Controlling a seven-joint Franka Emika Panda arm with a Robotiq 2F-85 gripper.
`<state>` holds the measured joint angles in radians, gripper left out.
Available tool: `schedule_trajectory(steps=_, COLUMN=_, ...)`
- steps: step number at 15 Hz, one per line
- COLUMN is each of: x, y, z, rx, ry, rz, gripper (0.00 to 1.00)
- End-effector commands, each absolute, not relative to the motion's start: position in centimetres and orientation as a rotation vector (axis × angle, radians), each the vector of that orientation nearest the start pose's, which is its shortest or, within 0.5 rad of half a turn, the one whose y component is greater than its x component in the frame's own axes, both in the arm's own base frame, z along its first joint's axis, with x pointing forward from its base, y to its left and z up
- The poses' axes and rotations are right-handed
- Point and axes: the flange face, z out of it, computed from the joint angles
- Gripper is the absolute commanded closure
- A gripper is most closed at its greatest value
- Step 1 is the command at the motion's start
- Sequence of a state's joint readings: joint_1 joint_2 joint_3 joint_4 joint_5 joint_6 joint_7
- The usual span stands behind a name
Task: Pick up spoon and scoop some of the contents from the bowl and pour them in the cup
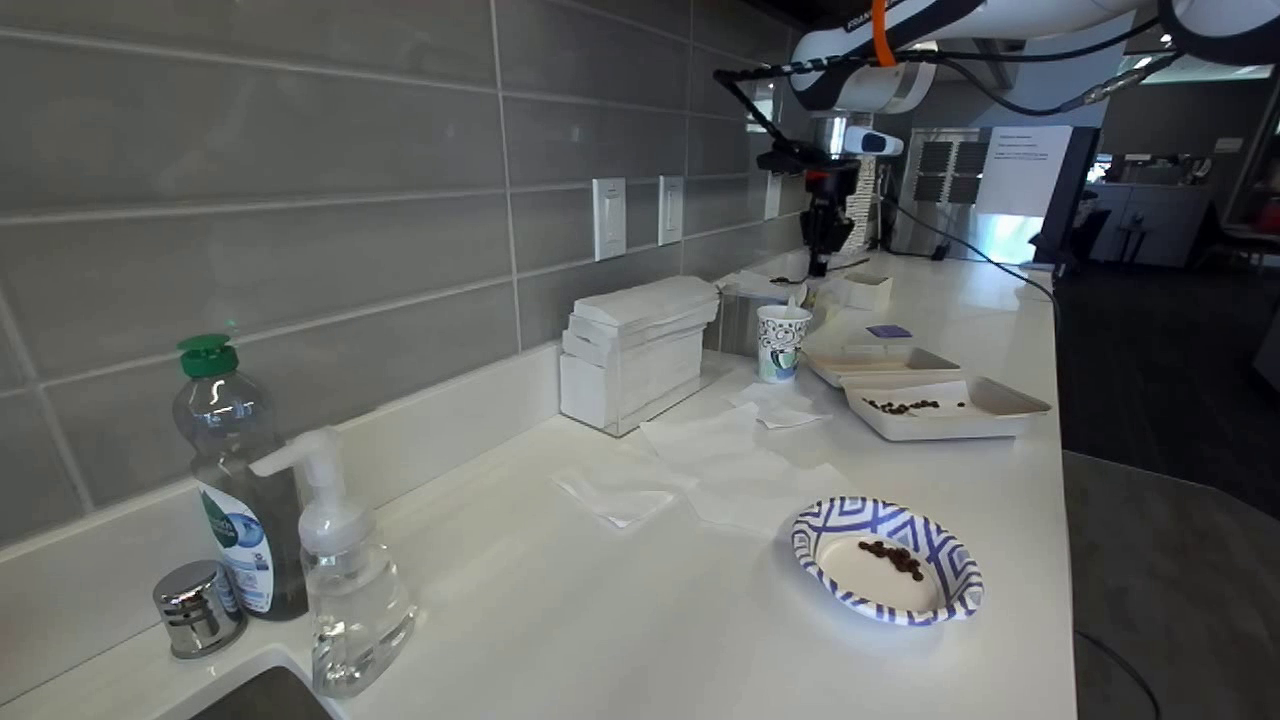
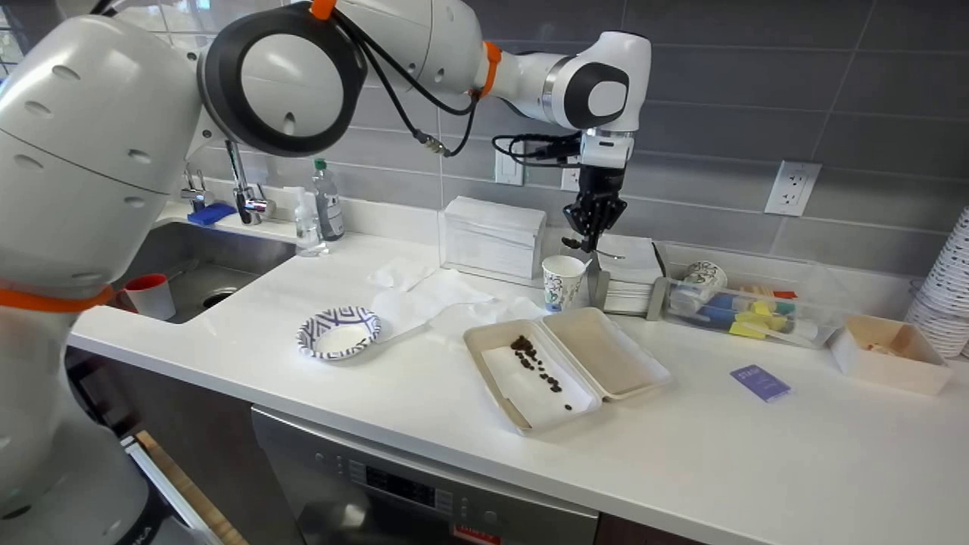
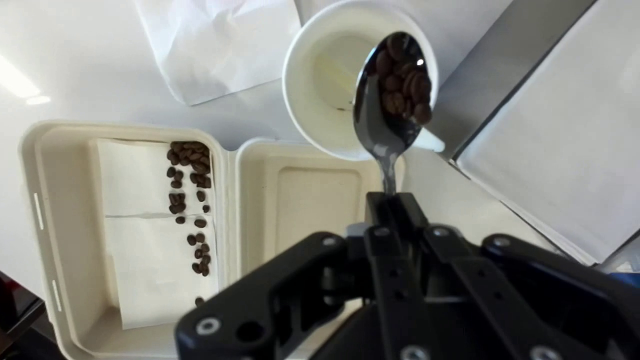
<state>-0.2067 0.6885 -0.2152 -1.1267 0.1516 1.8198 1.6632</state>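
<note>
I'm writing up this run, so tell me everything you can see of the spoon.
The spoon looks like shiny grey metal, with an oval head narrowing to a thin handle. Brown beans lie heaped in the head, toward the tip and one side. The fingers clamp the handle, hiding part of it. Roughly level, the head hangs above the cup, apparently not touching it.

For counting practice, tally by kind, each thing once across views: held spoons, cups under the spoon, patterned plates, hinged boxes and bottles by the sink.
Held spoon: 1
Cup under the spoon: 1
Patterned plate: 1
Hinged box: 1
Bottles: 2 (green-capped bottle, pump bottle)
Total: 6
</note>
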Motion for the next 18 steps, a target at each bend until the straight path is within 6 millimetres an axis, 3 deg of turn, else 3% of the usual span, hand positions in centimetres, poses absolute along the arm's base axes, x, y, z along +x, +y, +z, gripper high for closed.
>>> schedule_trajectory(steps=1, x=69.9, y=-24.2, z=41.8, rx=-1.544, ry=2.684, rz=-0.063, gripper=0.98)
schedule_trajectory(steps=10, x=69.4, y=-21.8, z=40.8, rx=-1.549, ry=2.690, rz=-0.256, gripper=0.98)
schedule_trajectory(steps=17, x=67.8, y=-22.1, z=39.4, rx=-1.503, ry=2.720, rz=-0.360, gripper=0.98)
schedule_trajectory(steps=18, x=68.9, y=-22.2, z=39.4, rx=-1.551, ry=2.709, rz=-0.321, gripper=0.92)
